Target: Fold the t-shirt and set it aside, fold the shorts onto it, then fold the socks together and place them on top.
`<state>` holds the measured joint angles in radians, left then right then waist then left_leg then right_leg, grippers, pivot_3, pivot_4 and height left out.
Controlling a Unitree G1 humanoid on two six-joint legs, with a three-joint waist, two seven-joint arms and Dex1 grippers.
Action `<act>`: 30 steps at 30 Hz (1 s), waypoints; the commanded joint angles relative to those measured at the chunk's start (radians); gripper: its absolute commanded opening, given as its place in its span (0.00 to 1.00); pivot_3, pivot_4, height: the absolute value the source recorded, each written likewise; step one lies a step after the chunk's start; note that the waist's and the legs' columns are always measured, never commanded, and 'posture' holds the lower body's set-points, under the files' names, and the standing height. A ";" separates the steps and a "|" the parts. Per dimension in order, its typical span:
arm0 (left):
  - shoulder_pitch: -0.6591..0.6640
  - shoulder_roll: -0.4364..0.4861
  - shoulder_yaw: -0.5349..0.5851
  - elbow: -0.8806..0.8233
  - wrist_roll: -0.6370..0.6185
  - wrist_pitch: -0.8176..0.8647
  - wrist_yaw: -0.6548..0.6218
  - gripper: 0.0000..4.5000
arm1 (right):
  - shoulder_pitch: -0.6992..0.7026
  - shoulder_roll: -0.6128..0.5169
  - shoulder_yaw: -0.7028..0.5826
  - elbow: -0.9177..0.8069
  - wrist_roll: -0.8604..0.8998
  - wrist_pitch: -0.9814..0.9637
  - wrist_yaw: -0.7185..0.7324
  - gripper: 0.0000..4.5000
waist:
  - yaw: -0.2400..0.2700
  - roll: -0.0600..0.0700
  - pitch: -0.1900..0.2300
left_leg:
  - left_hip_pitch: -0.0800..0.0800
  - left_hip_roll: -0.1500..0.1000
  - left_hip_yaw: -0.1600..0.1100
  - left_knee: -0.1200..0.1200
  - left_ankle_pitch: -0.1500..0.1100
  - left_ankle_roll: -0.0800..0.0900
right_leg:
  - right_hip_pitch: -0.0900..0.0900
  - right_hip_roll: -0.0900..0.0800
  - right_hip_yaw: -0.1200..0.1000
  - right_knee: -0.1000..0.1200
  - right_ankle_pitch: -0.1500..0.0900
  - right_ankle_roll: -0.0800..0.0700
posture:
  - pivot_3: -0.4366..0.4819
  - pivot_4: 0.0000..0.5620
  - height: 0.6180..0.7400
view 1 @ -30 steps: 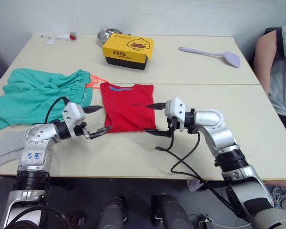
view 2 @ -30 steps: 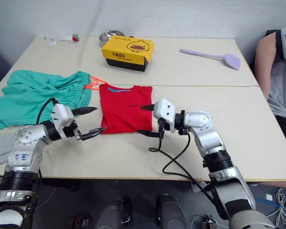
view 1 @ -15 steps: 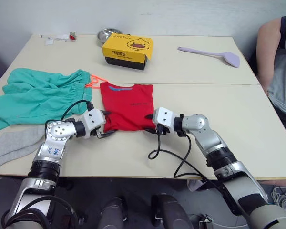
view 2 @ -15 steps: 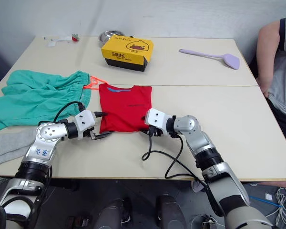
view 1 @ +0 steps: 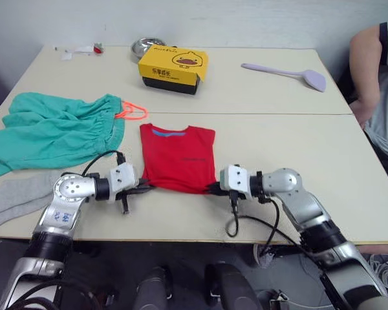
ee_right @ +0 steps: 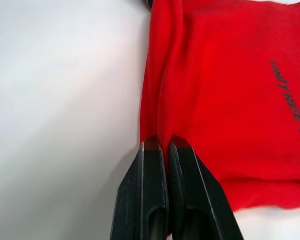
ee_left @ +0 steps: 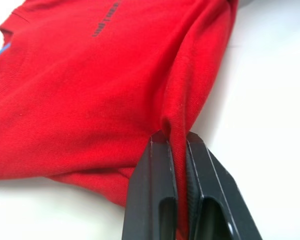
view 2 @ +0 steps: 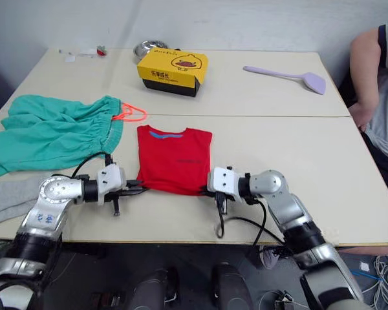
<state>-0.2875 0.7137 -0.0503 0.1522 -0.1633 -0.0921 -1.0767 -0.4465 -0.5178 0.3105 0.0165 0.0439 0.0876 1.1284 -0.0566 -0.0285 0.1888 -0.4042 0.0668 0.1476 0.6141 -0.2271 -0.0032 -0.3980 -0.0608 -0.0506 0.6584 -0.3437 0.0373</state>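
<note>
T-shirt pinched at both near corners

T-shirt (view 1: pixel 178 158) lies narrowed mid-table, between the shorts (view 1: pixel 52 129) and bare tabletop. Left gripper (ee_left: pixel 179 150) and right gripper (ee_right: pixel 162 150) each clamp its hem — an uneven lift could skew the fold, or thin cloth slip free.

My left gripper (ee_left: pixel 176 142) and right gripper (ee_right: pixel 163 143) have closed on the t-shirt's (view 1: pixel 178 157) near corners, dragging it toward me.
</note>
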 commanded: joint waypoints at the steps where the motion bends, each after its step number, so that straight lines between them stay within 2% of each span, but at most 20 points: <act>1: 0.108 0.056 0.046 -0.132 -0.039 0.048 -0.016 0.00 | 0.071 -0.050 -0.022 -0.151 0.035 0.083 0.001 0.00 | 0.000 0.000 0.000 | 0.000 0.000 0.000 0.000 0.000 0.000 | 0.000 0.000 0.000 0.000 0.000 0.000 | 0.48 0.27 1.00; 5: 0.234 0.074 0.079 -0.270 -0.060 0.091 0.023 0.00 | 0.156 -0.068 -0.038 -0.272 0.058 0.167 -0.045 0.00 | 0.001 0.000 0.000 | 0.001 0.000 -0.001 -0.001 -0.003 0.002 | 0.000 0.000 0.000 0.001 -0.001 -0.001 | 0.48 0.27 1.00; 10: 0.347 0.068 0.100 -0.358 -0.050 0.096 0.070 0.00 | 0.247 -0.084 -0.025 -0.364 0.067 0.208 -0.084 0.00 | 0.003 0.000 0.000 | 0.001 0.000 -0.002 -0.001 -0.005 0.000 | 0.000 -0.001 -0.001 0.000 -0.001 -0.003 | 0.48 0.27 1.00; 16: 0.386 0.077 0.121 -0.365 -0.078 0.100 0.072 0.00 | 0.279 -0.079 -0.019 -0.367 0.061 0.191 -0.119 0.00 | 0.002 0.000 0.000 | 0.001 0.000 -0.002 -0.001 -0.005 0.000 | 0.000 -0.001 -0.001 0.000 -0.001 -0.003 | 0.48 0.27 1.00; 21: 0.373 0.109 0.163 -0.397 -0.190 0.241 0.041 0.00 | 0.270 -0.086 -0.037 -0.351 0.087 0.169 -0.106 0.00 | 0.003 0.000 0.000 | 0.001 0.000 -0.002 -0.002 -0.005 0.000 | 0.000 0.000 -0.001 0.000 -0.002 -0.004 | 0.48 0.27 1.00; 23: 0.369 0.135 0.170 -0.395 -0.212 0.266 0.010 0.00 | 0.267 -0.090 -0.049 -0.349 0.118 0.168 -0.088 0.11 | 0.002 0.000 0.000 | 0.000 0.000 -0.002 -0.002 -0.005 0.000 | 0.000 0.000 -0.002 0.000 -0.002 -0.004 | 0.48 0.27 1.00; 30: 0.401 0.193 0.235 -0.400 -0.285 0.346 -0.060 0.41 | 0.276 -0.137 -0.117 -0.401 0.303 0.207 0.023 0.57 | 0.003 -0.001 0.000 | 0.000 0.000 -0.002 -0.002 -0.005 0.000 | 0.000 0.000 -0.001 -0.002 -0.002 -0.004 | 0.48 0.27 1.00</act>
<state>0.1035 0.8877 0.1467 -0.2223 -0.4109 0.2395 -1.1222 -0.1748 -0.6340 0.2324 -0.3318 0.2846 0.2815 1.1227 -0.0538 -0.0293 0.1893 -0.4041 0.0669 0.1454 0.6114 -0.2324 -0.0032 -0.3982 -0.0612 -0.0522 0.6565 -0.3457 0.0332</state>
